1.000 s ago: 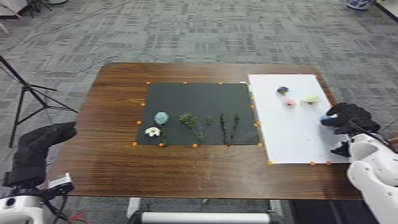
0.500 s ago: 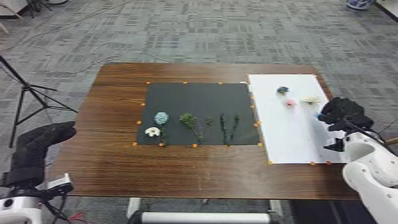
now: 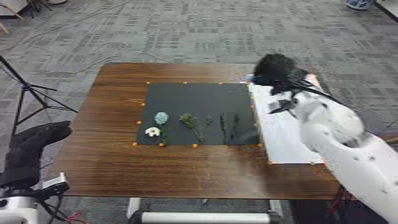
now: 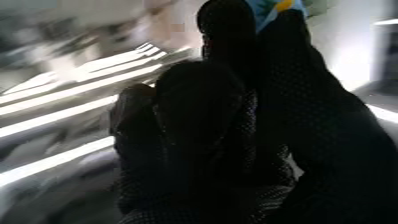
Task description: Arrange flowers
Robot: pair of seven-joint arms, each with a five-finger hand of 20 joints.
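arms: white, rounded | fingers: black textured gloves | cables: black, thin

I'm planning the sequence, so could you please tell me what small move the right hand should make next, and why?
I'd ease the right hand toward the dark mat, ready to lower the blue flower: it seems pinched at the fingertips near the white board's far end, while the white flower lies on the mat.

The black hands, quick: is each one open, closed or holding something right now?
Left hand: nearly closed, fingers relaxed, holding nothing.
Right hand: closed on a blue flower, pinched at its fingertips.
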